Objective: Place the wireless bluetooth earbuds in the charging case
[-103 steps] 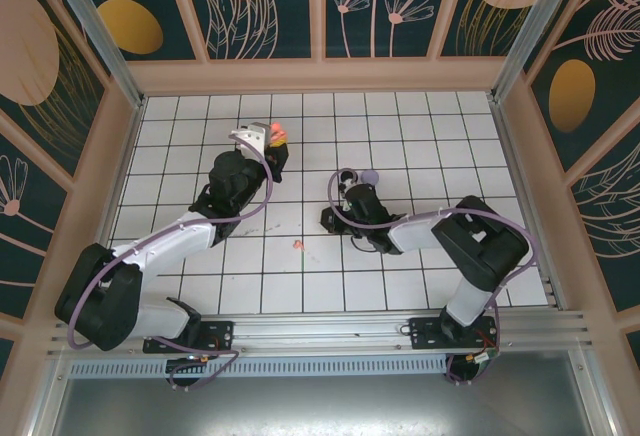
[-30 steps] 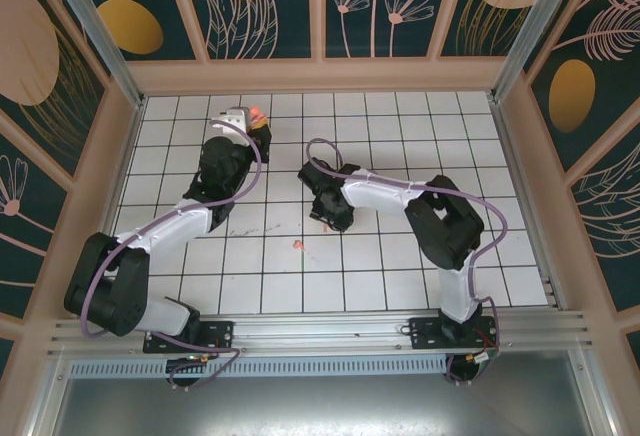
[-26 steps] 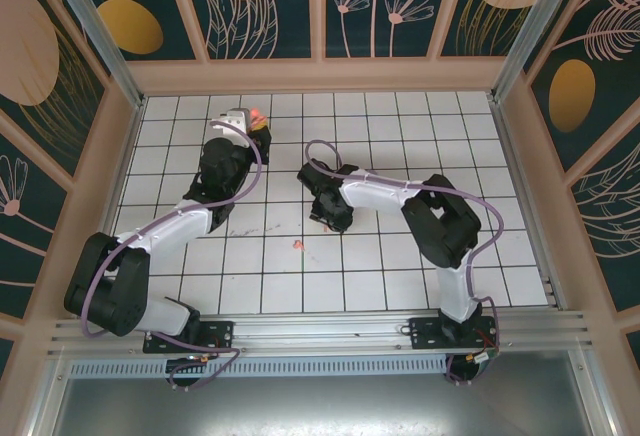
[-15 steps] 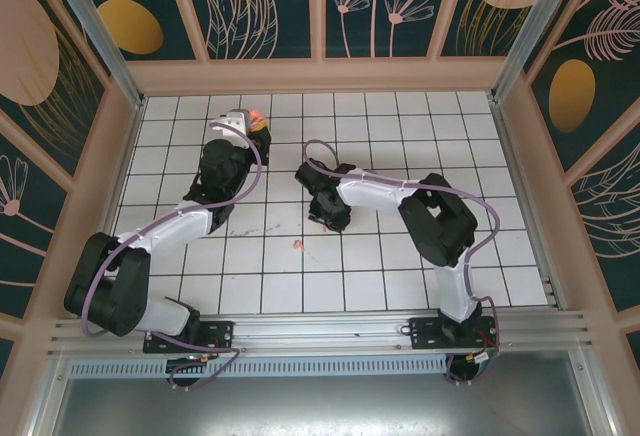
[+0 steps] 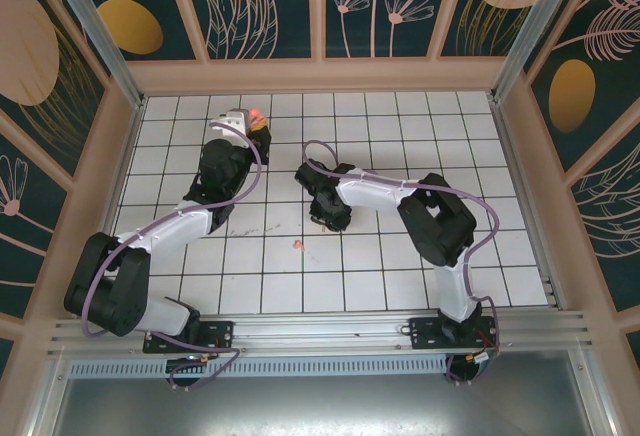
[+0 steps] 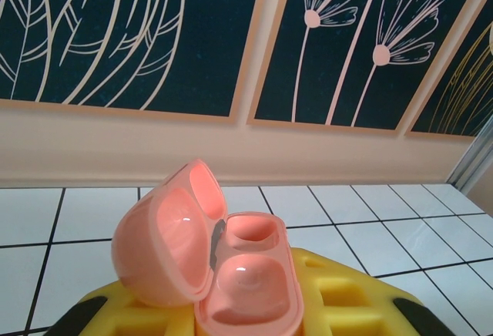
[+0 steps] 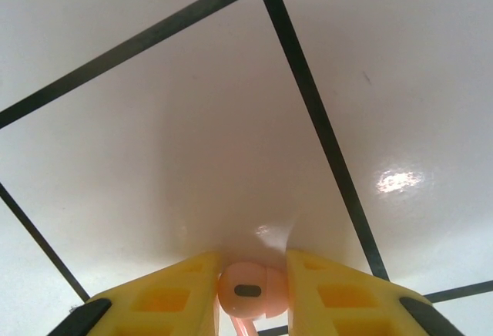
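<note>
Right pincer point(image 7: 253, 259) pinches a salmon earbud point(image 7: 245, 290) against the counter point(image 7: 231, 120), stem trailing toward 6 o'clock between the jaws. The open charging case point(image 6: 248, 274), gripped by the left pincer point(image 6: 250, 309), sits at 11 o'clock from it in the top view.

Salmon earbud point(image 7: 243, 290): stem cut off at the bottom edge; contact with the right fingers point(image 7: 162, 294) unclear.
Charging case point(image 6: 248, 286): base cut off below.
</note>
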